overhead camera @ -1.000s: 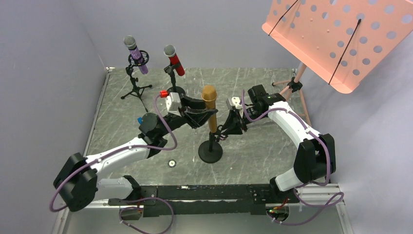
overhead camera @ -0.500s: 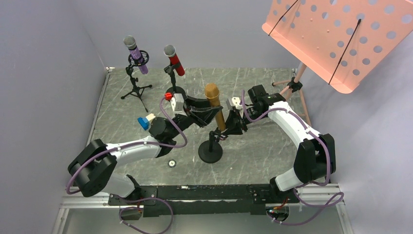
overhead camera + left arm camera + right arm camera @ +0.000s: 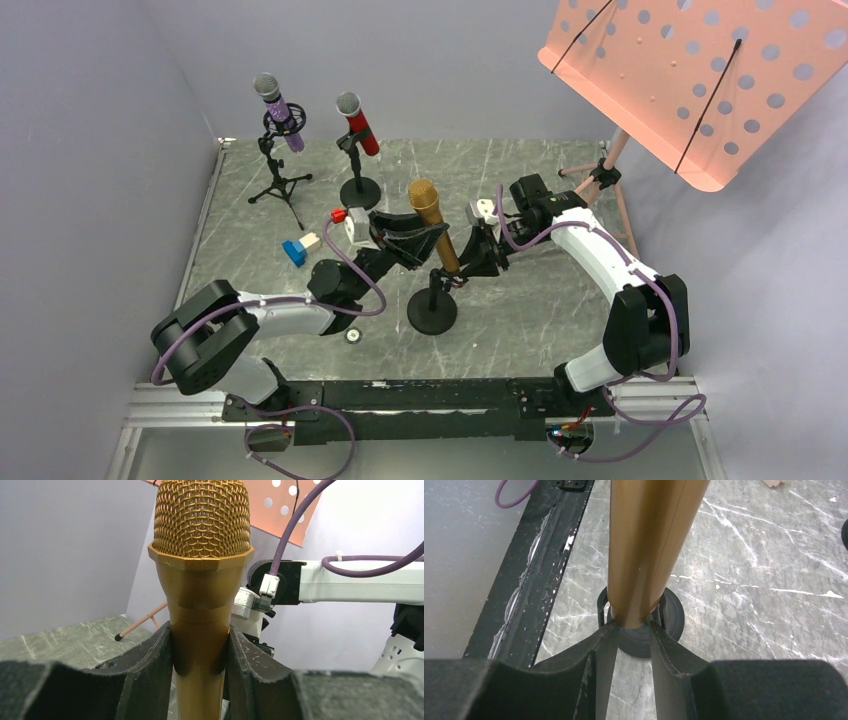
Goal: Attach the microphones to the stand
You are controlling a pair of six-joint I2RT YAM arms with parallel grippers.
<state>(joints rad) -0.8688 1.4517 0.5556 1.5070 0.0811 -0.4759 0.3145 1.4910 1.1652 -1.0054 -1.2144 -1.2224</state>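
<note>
Gold microphone (image 3: 200,605) stands nearly upright, leaning a little, with its tail at the clip (image 3: 602,611) of the round-based stand (image 3: 432,312) near the middle of the surface (image 3: 560,290). The left gripper (image 3: 200,650) has its jaws clamped on the barrel just below the mesh head. That is a sound place to hold: the body is stiff and probably slick with its smooth metallic finish, while the mesh looks likely to dent. The right gripper (image 3: 633,630) flanks the tail and clip; whether its jaws press on anything I cannot tell. The stand looks top-heavy, so an off-axis push could tip it. The purple microphone (image 3: 283,112) and red microphone (image 3: 358,128) sit mounted at the far left.
</note>
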